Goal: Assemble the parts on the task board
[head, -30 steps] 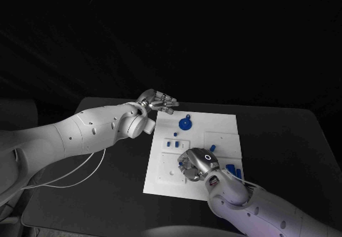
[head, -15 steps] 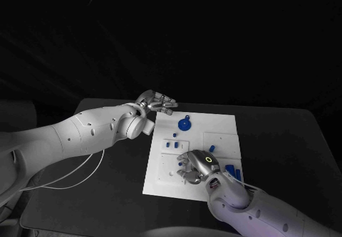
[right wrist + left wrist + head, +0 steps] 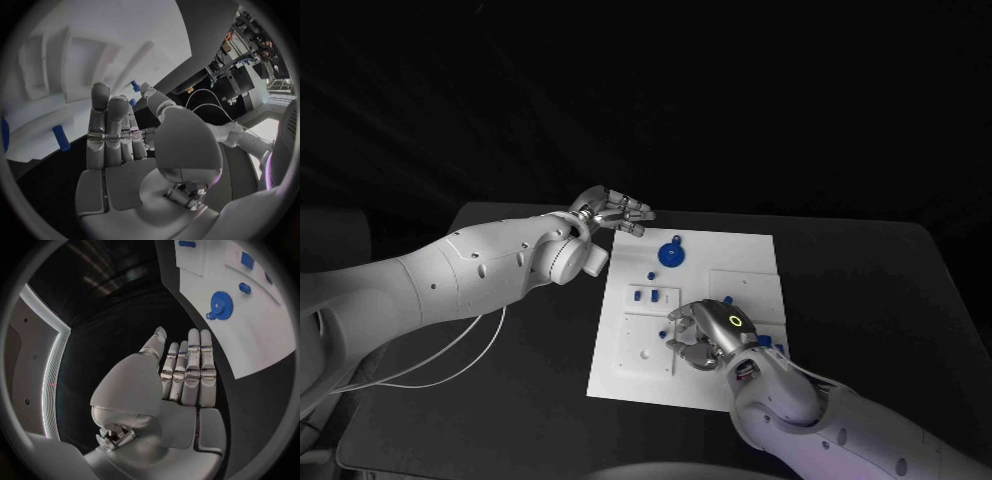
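**Currently: right hand over the board's near half, loose parts just beside it**

Head view — your right hand (image 3: 708, 338) sits over the near half of the task board (image 3: 747, 255), fingers curled downward above a square recess. Whether anything is between them you cannot tell from this angle. A short blue part (image 3: 770, 343) lies just beside that hand, on the side toward the board's right edge, its long axis running roughly toward and away from the robot. Two small blue pegs (image 3: 648, 294) stand side by side just beyond the hand, toward the middle of the board. The blue gear (image 3: 672, 253) lies further out, in the far half. Your left hand (image 3: 617, 211) hangs off the board's far-left corner, near the gear but not touching it.

Left wrist view — left hand (image 3: 181, 375) is flat, fingers straight and close together, nothing held. The gear (image 3: 220, 303) lies ahead of the fingertips on the white board, well apart from them.

Right wrist view — right hand (image 3: 119, 135) shows fingers extended side by side, thumb alongside, no part visible in them; the fingertips are not clear enough to be sure. One blue part (image 3: 61, 138) lies beside the fingers — long axis slanted to them.

Judgement: the right hand is nearer the loose parts, so the next pick likely falls to it.
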### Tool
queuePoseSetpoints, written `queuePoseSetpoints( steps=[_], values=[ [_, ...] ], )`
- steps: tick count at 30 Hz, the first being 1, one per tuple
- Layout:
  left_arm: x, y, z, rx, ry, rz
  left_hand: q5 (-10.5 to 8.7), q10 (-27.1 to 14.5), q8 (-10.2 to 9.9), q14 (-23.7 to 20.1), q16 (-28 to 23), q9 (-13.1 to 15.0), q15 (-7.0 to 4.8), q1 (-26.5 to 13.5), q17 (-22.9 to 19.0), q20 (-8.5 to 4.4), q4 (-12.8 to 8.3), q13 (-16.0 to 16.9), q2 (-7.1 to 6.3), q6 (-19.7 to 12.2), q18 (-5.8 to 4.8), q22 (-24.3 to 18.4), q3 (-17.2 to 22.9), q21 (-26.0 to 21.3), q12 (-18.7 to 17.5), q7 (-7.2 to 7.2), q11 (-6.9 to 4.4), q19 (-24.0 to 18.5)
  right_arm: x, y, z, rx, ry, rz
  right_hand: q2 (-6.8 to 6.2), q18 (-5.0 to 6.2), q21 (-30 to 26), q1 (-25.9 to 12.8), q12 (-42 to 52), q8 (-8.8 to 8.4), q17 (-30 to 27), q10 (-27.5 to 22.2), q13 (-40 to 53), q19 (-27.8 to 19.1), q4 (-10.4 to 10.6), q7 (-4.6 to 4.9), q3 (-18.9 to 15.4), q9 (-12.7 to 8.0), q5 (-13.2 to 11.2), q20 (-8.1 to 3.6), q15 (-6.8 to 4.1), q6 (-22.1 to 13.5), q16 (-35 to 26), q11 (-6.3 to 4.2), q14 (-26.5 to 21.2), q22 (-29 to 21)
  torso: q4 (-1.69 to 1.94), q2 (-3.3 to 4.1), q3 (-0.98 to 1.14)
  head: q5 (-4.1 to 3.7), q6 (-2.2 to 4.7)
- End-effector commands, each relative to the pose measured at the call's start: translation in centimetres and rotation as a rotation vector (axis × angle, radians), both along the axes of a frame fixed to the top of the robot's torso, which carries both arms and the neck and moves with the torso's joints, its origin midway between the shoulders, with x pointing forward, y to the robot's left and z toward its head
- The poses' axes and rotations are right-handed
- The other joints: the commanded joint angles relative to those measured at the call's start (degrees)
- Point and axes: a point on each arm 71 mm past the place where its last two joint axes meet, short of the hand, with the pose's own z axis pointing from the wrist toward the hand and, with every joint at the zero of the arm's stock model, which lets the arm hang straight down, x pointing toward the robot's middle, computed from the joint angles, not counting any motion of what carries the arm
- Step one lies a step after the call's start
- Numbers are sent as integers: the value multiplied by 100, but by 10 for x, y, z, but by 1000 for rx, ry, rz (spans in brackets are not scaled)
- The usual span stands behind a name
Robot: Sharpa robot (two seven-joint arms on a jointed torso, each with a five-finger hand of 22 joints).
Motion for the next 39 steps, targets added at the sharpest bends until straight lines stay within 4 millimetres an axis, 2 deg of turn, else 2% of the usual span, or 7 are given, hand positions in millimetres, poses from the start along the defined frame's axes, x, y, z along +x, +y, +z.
queuePoseSetpoints(
  steps=[1, 13, 16, 20, 23, 30, 39],
  values=[
    [0, -1, 1, -9, 1, -12, -9, -56, -11, -47, -16, 8, 9, 8, -8, 28, 4, 2, 35, -9, -25, -5, -38, 21, -11, 14, -3, 8, 2, -3, 10, 32, -11, -18, -25, -14, 38, 67, 16, -15, 2, 11, -8, 249, 4, 13, 151, -1, -25, 31, 22, 66, -6, -16, 32, -16, 1, 1, 4, -38, 27],
    [-1, 2, 2, -12, -11, -17, 1, 257, -8, -4, -8, 10, -32, 23, 10, -4, 1, 0, 70, -21, -44, -7, -16, 30, -10, 6, -80, 13, 36, -52, 55, 31, 1, -71, 4, -44, 119, 40, 6, -17, -4, -6, -19, 236, -60, 43, 561, 2, -6, 36, 38, 335, 10, 4, 31, 1, -28, -20, -15, -125, 97],
    [-1, 3, 2, -13, -13, -17, 2, 276, -10, 3, -8, 9, -36, 23, 13, -9, 1, -1, 74, -21, -49, -5, -11, 32, -12, 5, -86, 15, 43, -63, 59, -4, 11, -72, -104, -4, 11, -67, 28, -21, -22, -549, -15, 204, -46, 10, 371, -3, 0, 101, 122, 190, -3, 126, -1, -44, -34, -27, -14, -116, 98],
    [-1, 3, 2, -13, -15, -17, 2, 276, -10, 3, -8, 9, -36, 23, 13, -9, 1, -1, 74, -21, -49, -5, -11, 32, -12, 5, -86, 15, 49, -72, 58, -45, 33, -67, -26, 153, -211, 108, 34, -14, -65, -1079, -19, 197, -57, -2, -192, 3, -14, 241, 236, 128, 32, 277, -58, -150, -23, -17, -4, -112, 105],
    [0, 3, 2, -13, -15, -18, 2, 276, -10, 3, -8, 9, -36, 23, 13, -9, 1, -1, 74, -21, -49, -5, -11, 32, -12, 5, -86, 15, 52, -77, 55, -72, 50, -64, -58, 193, -275, 174, 17, -16, -92, -1302, -30, 184, -6, -36, -279, -1, -18, 279, 275, 66, 41, 336, -101, -185, -22, -14, -5, -111, 106],
    [0, 2, 2, -13, -15, -18, 3, 267, -10, 7, -9, 9, -38, 26, 19, -16, -5, -2, 71, -13, -56, 1, -4, 34, -15, 3, -83, 17, 57, -83, 48, -119, 68, -67, -71, 222, -307, 270, 21, -16, -155, -1306, -30, 205, 82, -55, -261, -1, -21, 298, 283, 40, 102, 340, -122, -208, -18, -14, -16, -111, 105],
    [0, 2, 2, -13, -14, -18, 3, 267, -10, 7, -9, 9, -38, 26, 19, -16, -5, -2, 71, -13, -56, 1, -4, 34, -15, 3, -83, 17, 60, -83, 37, -149, 70, -68, 24, 178, -284, 281, 19, -15, -196, -989, -33, 222, -55, -22, 15, -3, -29, 248, 226, 56, 124, 245, -101, -192, -16, -13, -16, -108, 97]
  ],
)
